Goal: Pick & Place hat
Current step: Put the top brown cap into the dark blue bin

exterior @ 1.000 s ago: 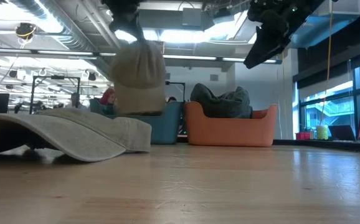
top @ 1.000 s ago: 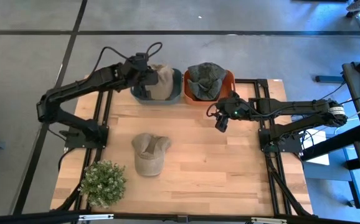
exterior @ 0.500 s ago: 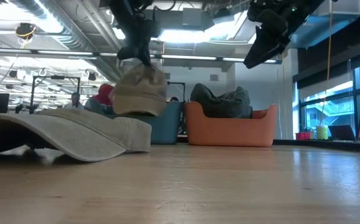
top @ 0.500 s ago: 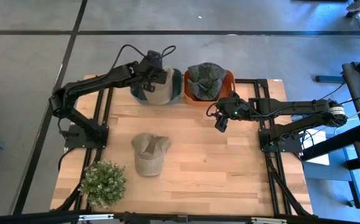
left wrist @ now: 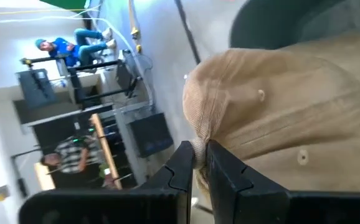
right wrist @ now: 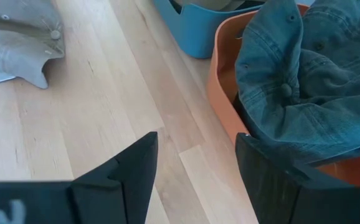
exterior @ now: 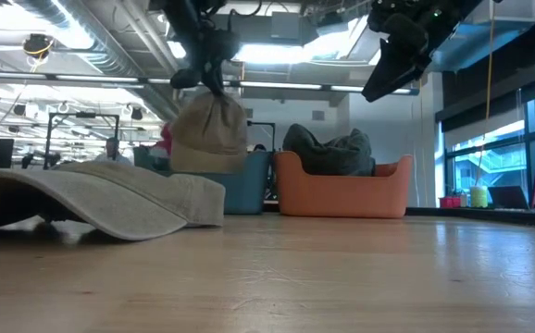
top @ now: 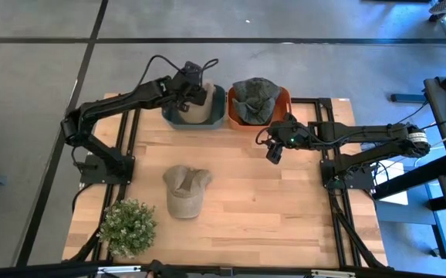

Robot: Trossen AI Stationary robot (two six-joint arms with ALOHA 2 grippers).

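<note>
— Where was the hat when the shutter fell?

— A tan cap [top: 197, 106] hung from the left gripper [top: 189, 91] over the blue bin [top: 220, 110] at the far edge of the wooden table [top: 285, 208]. In the left wrist view the two dark fingers [left wrist: 181, 163] were clenched on a fold of the cap's cloth, with the crown spreading out beyond them. From table height the cap dangled bunched at its top, its lower edge at about the level of the bin's rim.

— And the other arm?

— The right gripper [top: 274, 151] hovered above the table just in front of the orange bin [top: 283, 99], its fingers spread apart and grasping nothing. Its wrist camera looked past them at bare boards and the orange bin's near wall.

— What else lay on the table?

— A dark blue-grey cap [top: 254, 97] sat heaped in the orange bin, which stood right beside the blue one. A second tan cap [top: 185, 190] lay flat on the boards near the middle, well apart from both grippers. A small potted plant [top: 128, 227] stood at the near left corner.

— Anyone in the room?

— The left wrist camera caught people in the room beyond the table: one in blue [left wrist: 79, 47] and one in a striped top [left wrist: 74, 155].
</note>
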